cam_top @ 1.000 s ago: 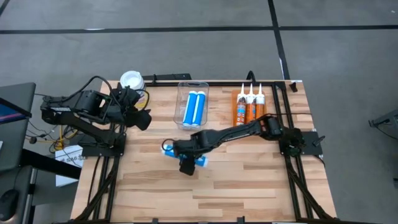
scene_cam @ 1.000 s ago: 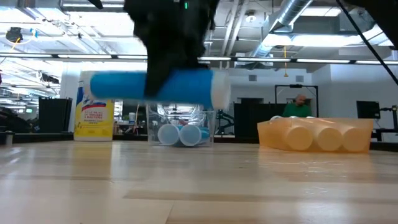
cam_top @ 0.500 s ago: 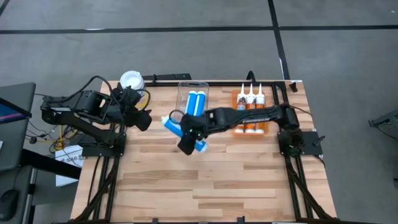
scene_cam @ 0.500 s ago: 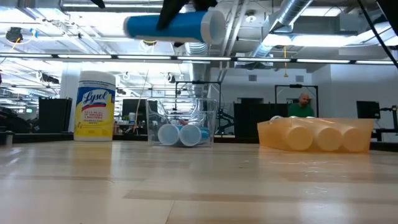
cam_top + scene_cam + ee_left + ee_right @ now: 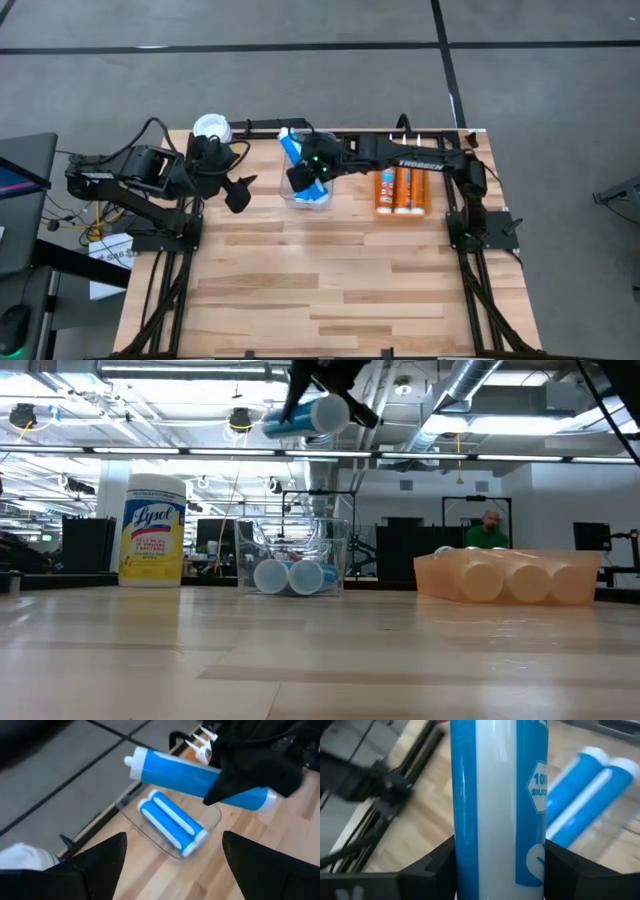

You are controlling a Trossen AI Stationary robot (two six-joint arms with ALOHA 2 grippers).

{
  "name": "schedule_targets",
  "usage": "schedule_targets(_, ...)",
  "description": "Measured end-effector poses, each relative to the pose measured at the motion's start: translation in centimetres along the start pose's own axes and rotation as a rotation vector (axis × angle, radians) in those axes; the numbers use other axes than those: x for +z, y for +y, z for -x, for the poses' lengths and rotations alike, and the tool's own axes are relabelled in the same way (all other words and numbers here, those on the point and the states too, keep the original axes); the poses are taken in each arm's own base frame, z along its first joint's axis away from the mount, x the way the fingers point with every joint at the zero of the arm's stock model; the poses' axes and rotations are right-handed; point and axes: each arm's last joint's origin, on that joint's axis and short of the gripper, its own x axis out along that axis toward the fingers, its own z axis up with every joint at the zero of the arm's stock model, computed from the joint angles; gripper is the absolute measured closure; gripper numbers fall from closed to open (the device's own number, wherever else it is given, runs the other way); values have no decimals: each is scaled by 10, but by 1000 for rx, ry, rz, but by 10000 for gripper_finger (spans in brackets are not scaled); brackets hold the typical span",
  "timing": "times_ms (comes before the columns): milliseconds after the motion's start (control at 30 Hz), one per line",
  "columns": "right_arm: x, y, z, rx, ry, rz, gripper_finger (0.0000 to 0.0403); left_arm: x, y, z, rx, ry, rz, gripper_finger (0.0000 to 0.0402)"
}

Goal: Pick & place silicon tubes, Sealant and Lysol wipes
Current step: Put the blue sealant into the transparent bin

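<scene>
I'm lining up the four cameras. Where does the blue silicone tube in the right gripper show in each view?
High view: blue silicone tube above the clear bin, table's far edge.
Low view: top centre, above the bin.
Left wrist view: centre, over the bin.
Right wrist view: fills the middle.
Shared landmark: the bin's two blue tubes.

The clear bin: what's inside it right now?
Two blue silicone tubes lie side by side in the clear bin. The right gripper holds a third tube above it, hiding part of the bin from overhead.
</scene>
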Motion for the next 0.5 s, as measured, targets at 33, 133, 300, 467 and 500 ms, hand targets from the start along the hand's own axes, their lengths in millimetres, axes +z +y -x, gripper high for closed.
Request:
schedule_targets(33, 2, -4, -2, -16, 4, -28, 204, 1, 0, 0, 3, -12, -1, 80)
schedule_targets(133, 11, -15, -17, -64, -14, -117, 204, 3, -1, 0, 14, -34, 7, 80)
schedule_targets(300, 22, -34, -33, -179, -65, -223, 204, 4, -1, 0, 10, -44, 43, 80)
schedule_targets(467, 25, -46, -52, -243, -70, -270, 204, 4, -2, -1, 10, -43, 64, 80)
schedule_targets(500, 23, -51, -55, -278, -45, -270, 204, 4, -2, -1, 7, -44, 68, 80)
